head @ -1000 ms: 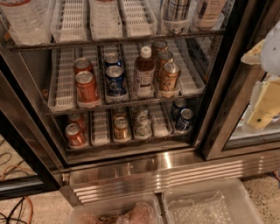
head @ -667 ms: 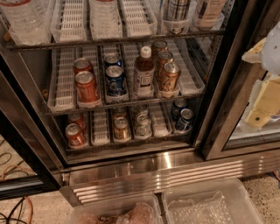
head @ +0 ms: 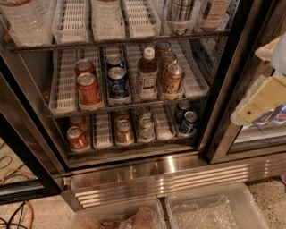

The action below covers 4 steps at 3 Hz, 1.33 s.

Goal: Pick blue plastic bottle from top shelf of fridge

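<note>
Reaching is judged pending: the gripper (head: 262, 103), state not discernible, at three o'clock, must be carried to the bottle (head: 213, 10) at one o'clock.

A: Light?
B: Warm, dimmish. Glare streaks on steel base (head: 178, 174), down-left of the gripper (head: 263, 100) at right edge.
A: Shadows?
B: Dark far left of it, along door frame (head: 18, 150). Gripper looks soft.

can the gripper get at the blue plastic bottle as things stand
Probably yes: the blue plastic bottle stands at the front of the top shelf, nothing before it. The gripper is off right, past the door frame.
</note>
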{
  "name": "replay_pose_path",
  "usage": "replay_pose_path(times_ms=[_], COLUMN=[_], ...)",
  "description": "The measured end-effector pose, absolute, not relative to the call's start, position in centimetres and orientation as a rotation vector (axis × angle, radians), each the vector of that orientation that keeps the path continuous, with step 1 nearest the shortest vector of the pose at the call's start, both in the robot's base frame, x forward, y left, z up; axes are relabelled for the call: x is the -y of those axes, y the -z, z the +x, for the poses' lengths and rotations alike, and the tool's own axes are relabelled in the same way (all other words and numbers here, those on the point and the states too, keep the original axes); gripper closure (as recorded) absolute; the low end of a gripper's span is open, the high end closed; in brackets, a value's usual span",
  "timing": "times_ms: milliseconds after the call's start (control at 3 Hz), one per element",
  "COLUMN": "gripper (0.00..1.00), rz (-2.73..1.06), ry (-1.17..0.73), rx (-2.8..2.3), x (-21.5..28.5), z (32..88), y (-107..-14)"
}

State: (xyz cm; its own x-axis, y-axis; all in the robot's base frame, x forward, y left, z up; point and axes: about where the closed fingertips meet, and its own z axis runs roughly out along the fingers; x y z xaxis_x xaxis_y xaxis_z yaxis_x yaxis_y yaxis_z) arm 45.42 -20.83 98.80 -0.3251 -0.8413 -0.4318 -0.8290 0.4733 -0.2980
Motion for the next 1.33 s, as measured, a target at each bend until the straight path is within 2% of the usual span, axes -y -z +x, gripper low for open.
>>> replay_pose_path(times_ms=[333, 1333], gripper=[0.0, 0.0], rz=[-1.184, -1.022], ry=[0.026, 0.02], rx=[-2.15, -2.107], x=[20.4, 20.4], z=[47.4, 49.6], y=[-99.9, -100.6])
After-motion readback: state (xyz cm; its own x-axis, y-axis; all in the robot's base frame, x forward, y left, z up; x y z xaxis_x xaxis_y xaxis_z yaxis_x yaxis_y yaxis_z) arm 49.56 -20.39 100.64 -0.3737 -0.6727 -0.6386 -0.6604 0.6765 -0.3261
